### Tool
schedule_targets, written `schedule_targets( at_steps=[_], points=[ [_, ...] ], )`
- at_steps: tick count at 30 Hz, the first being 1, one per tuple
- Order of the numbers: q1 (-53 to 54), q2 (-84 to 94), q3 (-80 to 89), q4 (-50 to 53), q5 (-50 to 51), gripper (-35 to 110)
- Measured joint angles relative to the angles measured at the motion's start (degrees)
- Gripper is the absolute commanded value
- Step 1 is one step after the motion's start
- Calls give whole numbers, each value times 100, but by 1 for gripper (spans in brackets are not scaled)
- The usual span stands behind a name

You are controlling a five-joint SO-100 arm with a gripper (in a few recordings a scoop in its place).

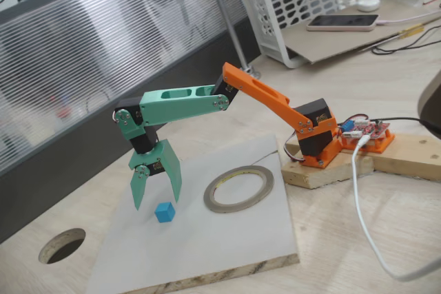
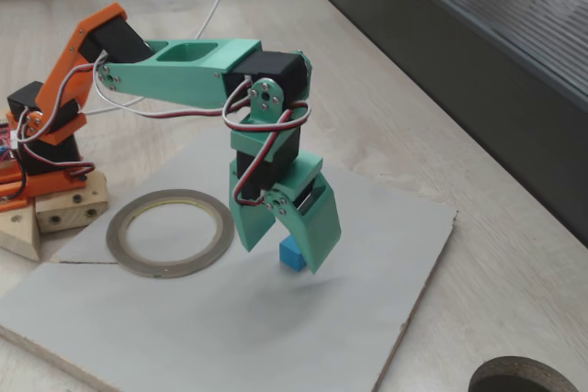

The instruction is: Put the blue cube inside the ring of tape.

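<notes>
1. Farthest from me, a dark round hole [image 1: 62, 245] sits in the table at the left of a fixed view.
2. My green gripper [image 1: 157, 197] hangs with fingers spread, grasping nothing.
3. Just below its tips, the blue cube [image 1: 165, 212] rests on the grey board [image 1: 227, 246].
4. Further right, the ring of tape [image 1: 238, 189] lies flat, apart from the cube.
</notes>
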Motion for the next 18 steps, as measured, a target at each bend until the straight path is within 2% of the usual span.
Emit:
schedule_targets(
  at_steps=[18],
  points=[
    [-9, -35, 0, -18, 0, 60]
  ],
)
